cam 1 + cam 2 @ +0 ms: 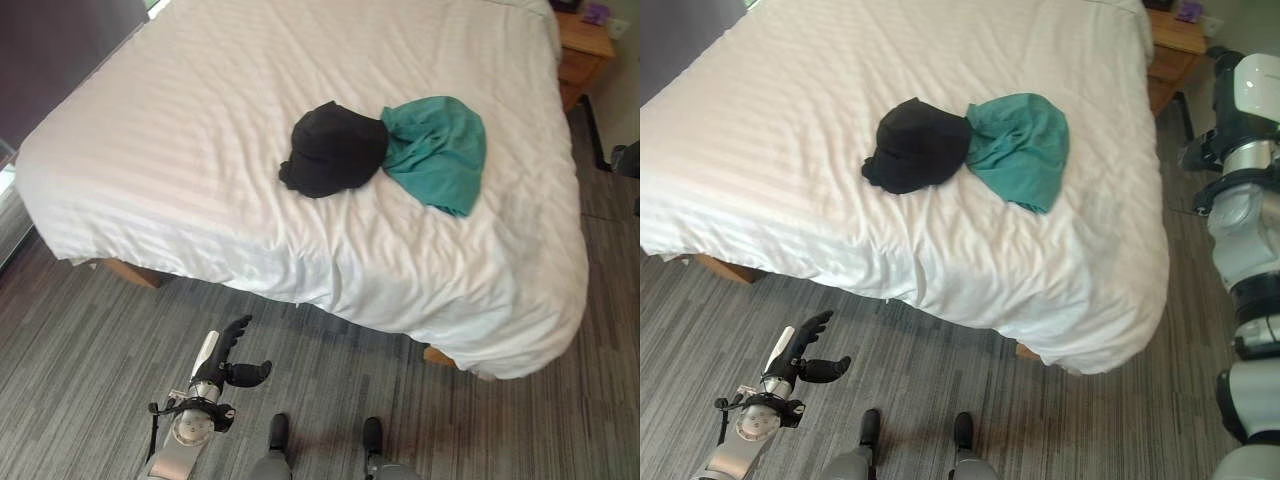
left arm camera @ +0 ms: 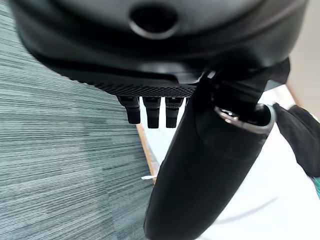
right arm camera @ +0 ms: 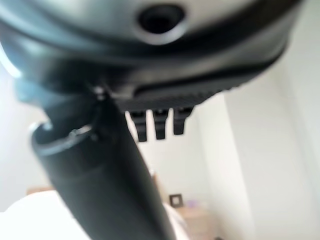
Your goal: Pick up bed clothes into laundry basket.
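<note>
Black garment (image 1: 333, 148) and teal garment (image 1: 437, 148) lay touching mid-bed (image 1: 180, 150), nothing picked yet; left hand (image 1: 228, 362) and right hand (image 3: 160, 122) hung loosely open, empty.

- Bed (image 1: 200, 150): covered in white, faintly striped.
- Black garment (image 1: 332, 148): plain, crumpled.
- Teal garment (image 1: 440, 150): plain.
- Floor (image 1: 90, 340): grey, streaked in planks.
- Nightstand (image 1: 580, 45): brown wood.
- Left hand (image 1: 228, 360): dark.
</note>
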You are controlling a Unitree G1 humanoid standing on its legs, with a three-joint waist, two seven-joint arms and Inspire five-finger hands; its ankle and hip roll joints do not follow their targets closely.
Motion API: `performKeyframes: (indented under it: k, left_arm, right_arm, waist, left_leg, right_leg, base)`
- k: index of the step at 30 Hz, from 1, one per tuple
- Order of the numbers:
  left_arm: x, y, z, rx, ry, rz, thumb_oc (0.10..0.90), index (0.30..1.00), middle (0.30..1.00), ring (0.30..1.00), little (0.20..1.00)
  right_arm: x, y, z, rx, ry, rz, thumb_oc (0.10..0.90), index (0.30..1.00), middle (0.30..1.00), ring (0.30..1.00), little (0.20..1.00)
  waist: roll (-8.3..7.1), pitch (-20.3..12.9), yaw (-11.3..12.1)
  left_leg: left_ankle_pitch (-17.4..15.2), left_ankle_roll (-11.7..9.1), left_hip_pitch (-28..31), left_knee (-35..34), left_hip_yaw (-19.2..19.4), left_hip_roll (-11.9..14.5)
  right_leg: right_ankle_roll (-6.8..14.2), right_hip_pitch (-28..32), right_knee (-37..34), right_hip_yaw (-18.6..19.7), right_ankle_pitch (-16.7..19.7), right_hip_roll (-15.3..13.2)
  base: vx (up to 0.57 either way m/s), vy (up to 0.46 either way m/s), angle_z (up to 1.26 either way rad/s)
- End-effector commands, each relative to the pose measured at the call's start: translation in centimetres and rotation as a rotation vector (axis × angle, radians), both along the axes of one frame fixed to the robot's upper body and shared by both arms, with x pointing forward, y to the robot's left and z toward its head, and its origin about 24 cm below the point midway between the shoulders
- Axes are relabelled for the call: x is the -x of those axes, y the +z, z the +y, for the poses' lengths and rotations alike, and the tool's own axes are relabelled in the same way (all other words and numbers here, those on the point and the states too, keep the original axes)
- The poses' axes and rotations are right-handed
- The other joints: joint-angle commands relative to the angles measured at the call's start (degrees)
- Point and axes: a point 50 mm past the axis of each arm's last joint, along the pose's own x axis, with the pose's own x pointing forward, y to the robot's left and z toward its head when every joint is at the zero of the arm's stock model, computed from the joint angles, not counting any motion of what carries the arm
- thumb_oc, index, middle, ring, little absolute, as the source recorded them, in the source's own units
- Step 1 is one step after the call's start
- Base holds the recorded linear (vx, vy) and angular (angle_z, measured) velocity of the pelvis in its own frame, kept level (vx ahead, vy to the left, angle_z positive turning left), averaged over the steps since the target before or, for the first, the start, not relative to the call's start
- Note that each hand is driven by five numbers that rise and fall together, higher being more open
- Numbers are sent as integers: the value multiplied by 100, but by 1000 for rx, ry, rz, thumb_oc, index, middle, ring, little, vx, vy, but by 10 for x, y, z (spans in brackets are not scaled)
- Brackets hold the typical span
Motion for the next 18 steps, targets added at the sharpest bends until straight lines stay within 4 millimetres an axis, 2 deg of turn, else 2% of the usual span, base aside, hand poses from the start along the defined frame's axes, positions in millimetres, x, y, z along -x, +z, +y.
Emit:
performKeyframes:
  k: [1, 2, 3, 4, 6, 7, 9, 10, 11, 12, 13, 16, 18]
  left_arm:
    - [-16, 46, 14, -19, -6, -246, 800, 900, 900, 900, 900]
    - [-16, 48, 14, -13, -3, -255, 800, 900, 900, 900, 900]
    - [-18, 48, 14, -2, 12, -261, 800, 900, 900, 900, 900]
    - [-18, 47, 14, 3, 18, -260, 800, 900, 900, 900, 900]
    - [-15, 44, 14, 4, 16, -242, 800, 900, 900, 900, 900]
    - [-11, 42, 14, 7, 11, -227, 800, 900, 900, 900, 900]
    - [-4, 37, 14, 1, 3, -201, 800, 900, 900, 900, 900]
    - [-4, 37, 14, 2, 3, -201, 800, 900, 900, 900, 900]
    - [1, 32, 16, -7, -2, -171, 800, 900, 900, 900, 900]
    - [7, 27, 15, -3, 5, -152, 800, 900, 900, 900, 900]
    - [7, 28, 15, -2, 1, -155, 800, 900, 900, 900, 900]
    - [2, 32, 17, -21, 4, -178, 800, 900, 900, 900, 900]
    - [-2, 35, 19, -45, -3, -187, 800, 900, 900, 900, 900]
  right_arm:
    - [19, 99, 28, 142, 112, -243, 800, 900, 900, 900, 900]
    - [25, 111, 27, 151, 105, -264, 800, 900, 900, 900, 900]
    - [25, 118, 30, 143, 114, -276, 800, 900, 900, 900, 900]
    - [24, 116, 28, 135, 111, -269, 800, 900, 900, 900, 900]
    - [26, 120, 28, 155, 95, -253, 800, 900, 900, 900, 900]
    - [27, 121, 27, 171, 91, -237, 800, 900, 900, 900, 900]
    - [30, 123, 25, 191, 80, -227, 800, 900, 900, 900, 900]
    - [30, 123, 25, 192, 81, -227, 800, 900, 900, 900, 900]
    - [29, 121, 20, 199, 49, -208, 800, 900, 900, 900, 900]
    - [28, 118, 17, 218, 29, -181, 800, 900, 900, 900, 900]
    - [31, 122, 17, 212, 21, -201, 800, 900, 900, 900, 900]
    - [27, 123, 18, 163, 26, -241, 800, 900, 900, 900, 900]
    - [31, 123, 8, 145, -19, -246, 800, 900, 900, 900, 900]
  waist:
    - [-400, -33, 276]
    - [-409, 120, 316]
    - [-461, 243, 320]
    - [-493, 282, 347]
    - [-520, 299, 431]
    - [-474, 272, 452]
    - [-285, 216, 548]
    - [-282, 216, 551]
    - [-129, 130, 606]
    - [-9, 175, 631]
    - [26, 181, 640]
    - [-27, 325, 620]
    - [-115, 340, 632]
  left_leg:
    - [-429, -577, 518, 884, 3, 538]
    - [-129, -699, 156, 1558, -140, 459]
    - [173, -717, -300, 2045, -251, 339]
    - [225, -651, -501, 2100, -141, 323]
    - [142, -523, -789, 1832, 22, 165]
    - [104, -441, -838, 1449, 130, 89]
    - [455, -408, -969, 551, 207, -23]
    - [477, -408, -946, 511, 213, -23]
    - [486, -378, -959, -115, 166, -42]
    - [578, -345, -967, -115, -20, -46]
    - [600, -374, -994, -115, -24, -45]
    - [575, -372, -947, -115, 81, -18]
    - [541, -418, -1030, -115, 205, 8]
  right_leg:
    - [259, -480, 124, 132, 644, -354]
    - [166, -366, 140, 71, 608, -363]
    - [74, -285, 131, 3, 571, -392]
    - [32, -205, 118, -46, 466, -367]
    - [5, -111, 102, -60, 337, -316]
    - [0, -79, 88, -54, 278, -265]
    - [9, -14, 64, 1, 130, -126]
    - [8, -13, 65, 6, 128, -128]
    - [38, 58, 88, 51, -70, -10]
    - [5, 32, 255, 156, -163, 46]
    - [-11, 45, 325, 170, -218, 45]
    - [-28, -223, 544, 361, -214, 16]
    - [19, -318, 444, 412, -128, -41]
  base:
    - [106, -219, 25]
    - [-8, -251, 31]
    - [-19, -287, 55]
    - [47, -258, 81]
    - [184, -152, 103]
    - [242, -41, 67]
    - [234, 24, 19]
    - [288, 61, 14]
    - [253, 105, 17]
    - [314, 143, -4]
    - [208, 176, -37]
    - [132, 114, -43]
    - [86, 16, -26]
